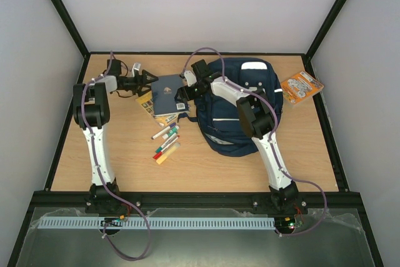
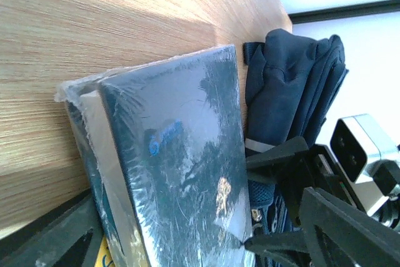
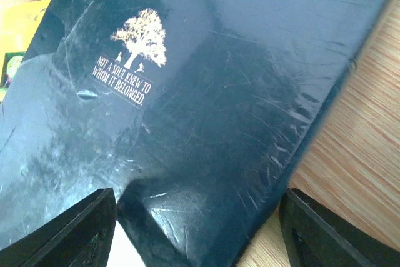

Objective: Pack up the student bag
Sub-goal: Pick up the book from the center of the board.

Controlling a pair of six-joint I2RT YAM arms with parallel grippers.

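Note:
The navy student bag [image 1: 240,101] lies flat at the centre right of the table; its folded edge shows in the left wrist view [image 2: 294,85]. A dark blue plastic-wrapped notebook [image 1: 167,94] lies just left of it on a yellow book [image 1: 144,100]. My left gripper [image 1: 149,81] is open at the notebook's left edge, with the notebook [image 2: 181,167] between its fingers [image 2: 56,239]. My right gripper [image 1: 185,92] is open at the notebook's right corner. Its fingers [image 3: 337,236] straddle the cover with the gold tree [image 3: 206,104]. I cannot tell whether either gripper touches it.
Several markers [image 1: 166,142] lie in front of the notebook. An orange packet [image 1: 301,86] lies at the back right by the black frame rail [image 1: 325,117]. The right arm's wrist camera [image 2: 359,145] shows close beside the left gripper.

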